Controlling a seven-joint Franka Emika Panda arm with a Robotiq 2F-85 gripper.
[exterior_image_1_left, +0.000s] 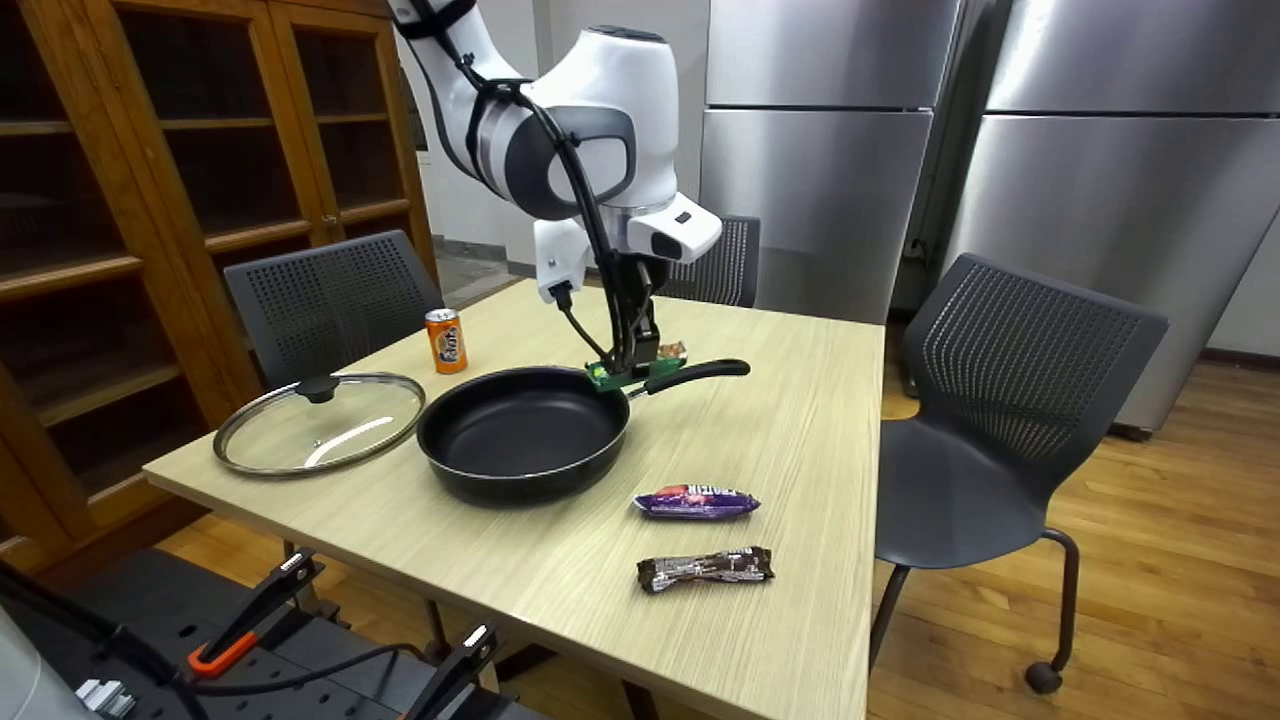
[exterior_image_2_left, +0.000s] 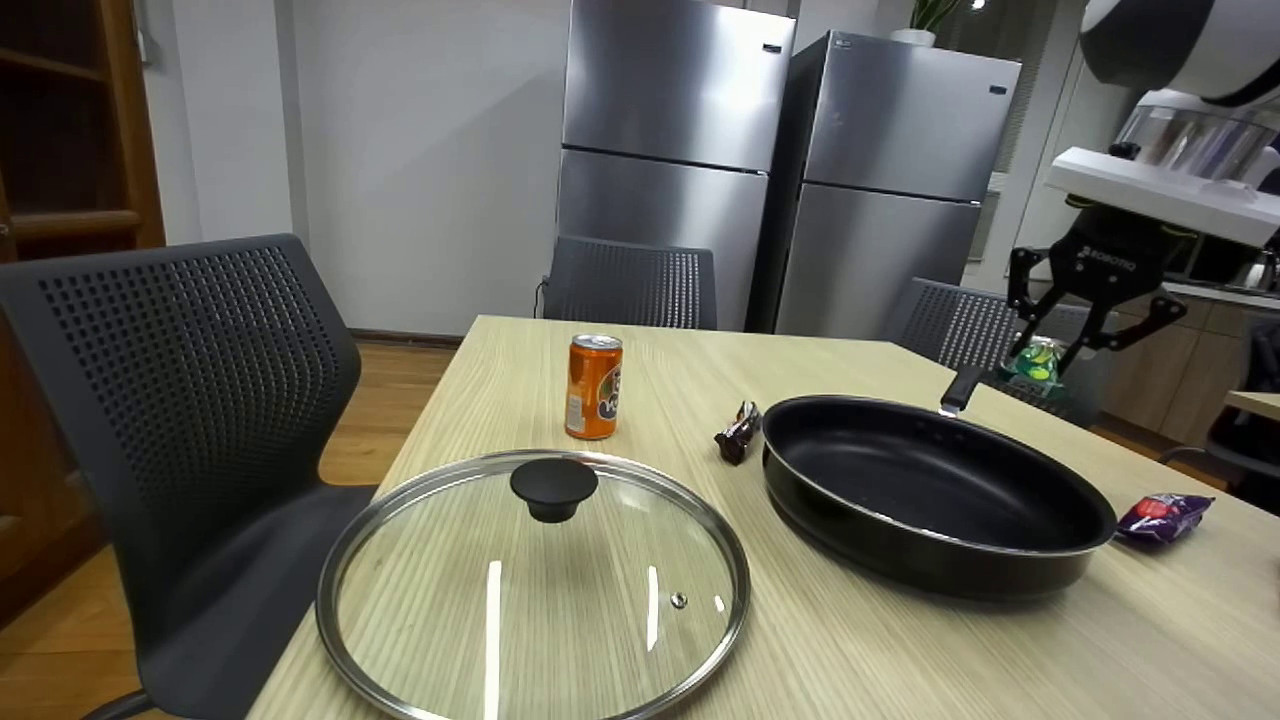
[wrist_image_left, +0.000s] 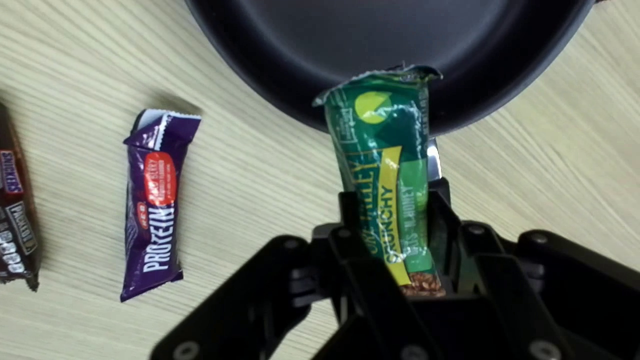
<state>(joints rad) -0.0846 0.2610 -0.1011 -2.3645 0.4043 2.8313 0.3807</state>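
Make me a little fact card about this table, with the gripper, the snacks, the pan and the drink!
Gripper: closed on a green crunchy bar
Other snacks: purple protein bar, Snickers bar, small dark wrapper
Cookware: black pan, its handle close to the held bar; glass lid with a black knob, lying beside the pan
Drink: orange can, standing upright
Surface: pale wood-look table
Around it: dark chairs, silver fridges

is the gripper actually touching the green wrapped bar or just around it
Touching. The wrist view shows it: the gripper has the green wrapped bar pinched between its jaws, one against each long side.
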